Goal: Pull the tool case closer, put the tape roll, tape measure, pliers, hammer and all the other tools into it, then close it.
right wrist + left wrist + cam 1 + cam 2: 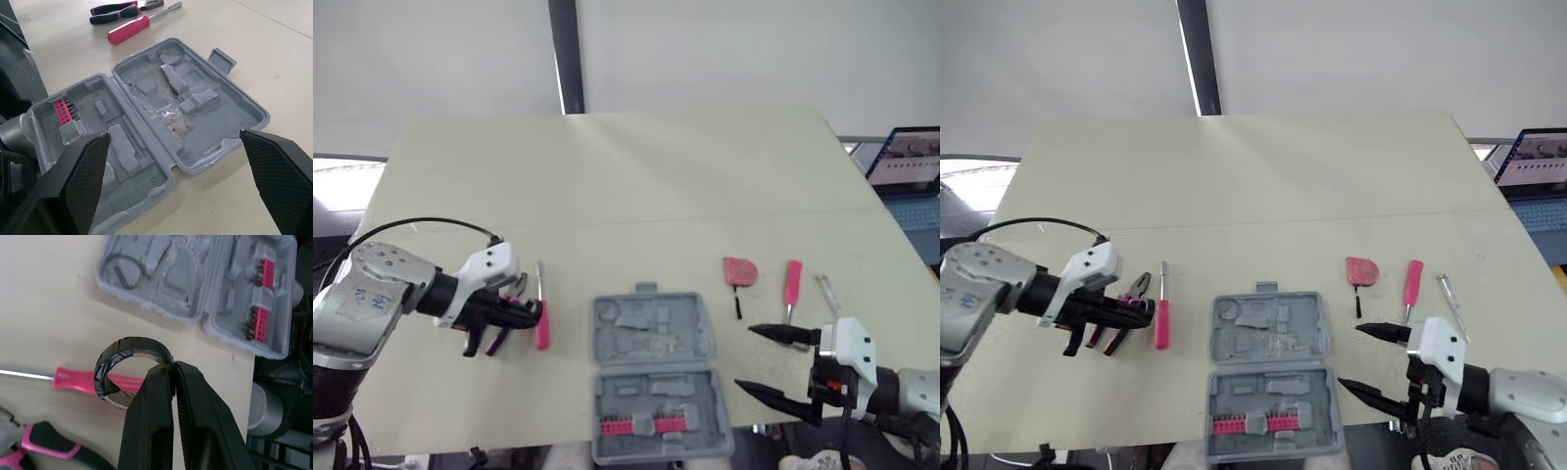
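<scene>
Tool case (653,377) lies open at the near edge of the pale table (607,176), between the two arms, its far half showing bare moulded recesses and its near half a row of pink bits (644,424). From the head camera, the left gripper (514,313) hangs low over the left part of the table, just beside a pink-handled screwdriver (541,311), with pliers (1139,286) close behind it. To the right of the case sit a red tape measure (740,271), another pink-handled tool (792,284) and a thin silver tool (827,292), well apart from each other. The right gripper (744,357) hovers by the case's right side with its fingers spread wide, holding nothing. A laptop (911,157) shows past the table's far right corner. Seen from the left wrist, the two black fingers are pinched on the rim of a black tape roll (132,372), which overlaps the screwdriver's handle, and I cannot tell whether the roll rests on it. Seen from the right wrist, the spread fingers frame the open case, with the screwdriver and pliers beyond it.
</scene>
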